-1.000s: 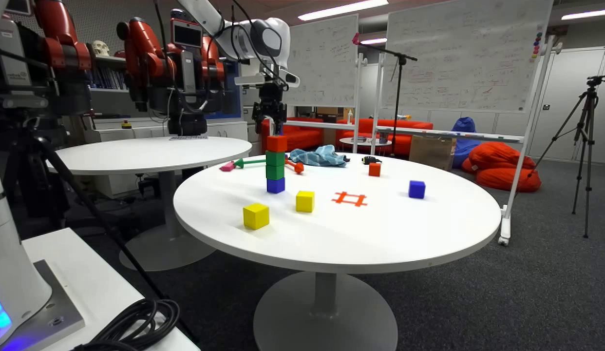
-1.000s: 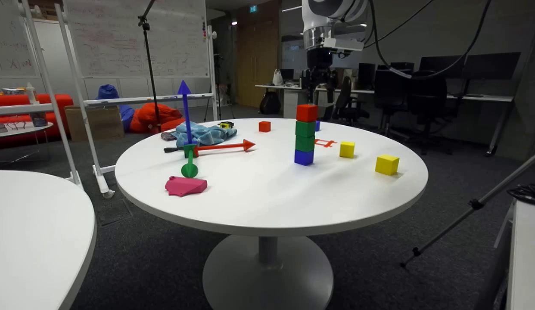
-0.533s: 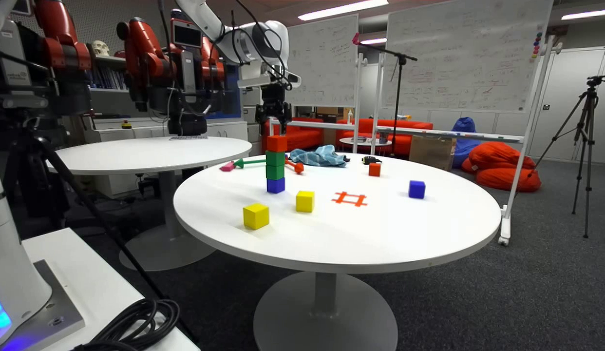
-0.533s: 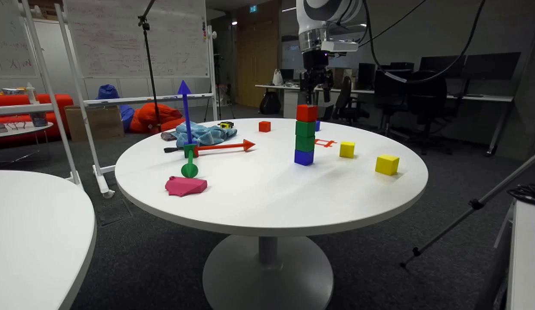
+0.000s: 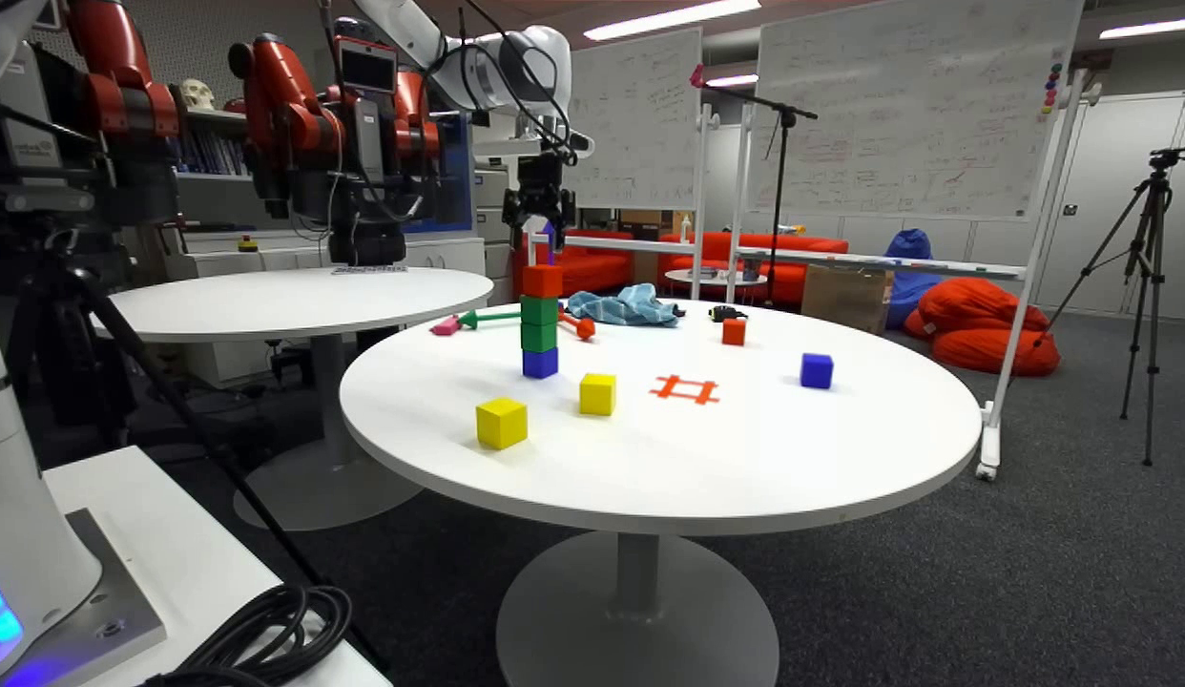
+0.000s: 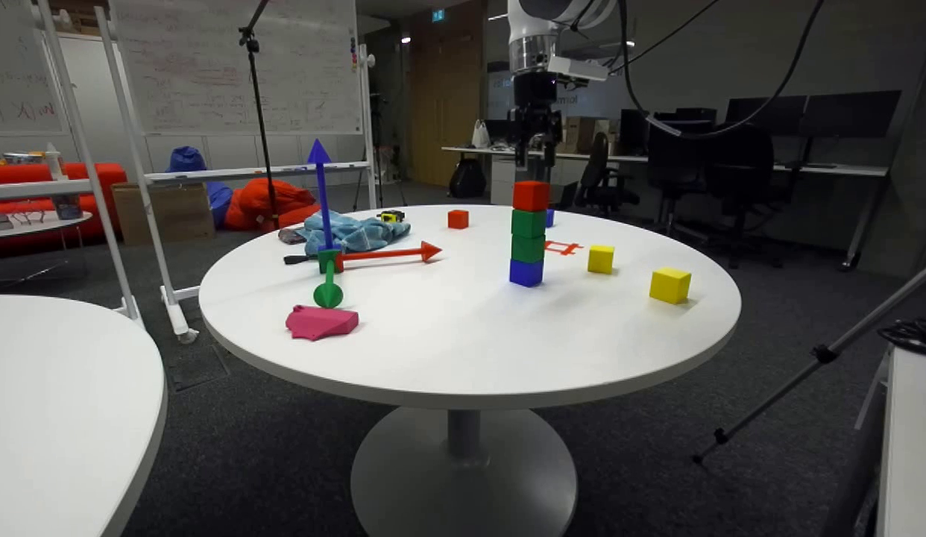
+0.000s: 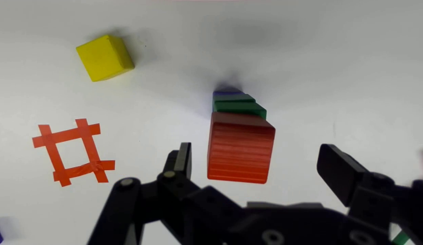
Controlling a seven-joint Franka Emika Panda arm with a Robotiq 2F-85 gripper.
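Note:
A tower of stacked cubes stands on the white round table [image 5: 707, 458]. A blue cube [image 5: 540, 363] is at the bottom, two green cubes [image 6: 528, 236] are in the middle, and a red cube [image 5: 542, 281] is on top. My gripper [image 5: 538, 236] is open and empty above the tower, apart from it; it also shows over the tower in an exterior view [image 6: 535, 158]. In the wrist view the red top cube [image 7: 240, 153] appears between the spread fingers [image 7: 255, 156], nearer the left one. The lower cubes are mostly hidden under it there.
Two yellow cubes [image 5: 502, 424] [image 5: 597, 394], a tape square [image 7: 72, 151], a blue cube [image 5: 817, 371] and a red cube [image 5: 734, 332] lie around. A light blue cloth [image 6: 366, 234], a coloured axis model [image 6: 388, 254] and a pink piece [image 6: 321, 322] are also on the table.
My gripper has risen slightly and shifted a little sideways over the tower, staying open. The tower and the other cubes have not moved.

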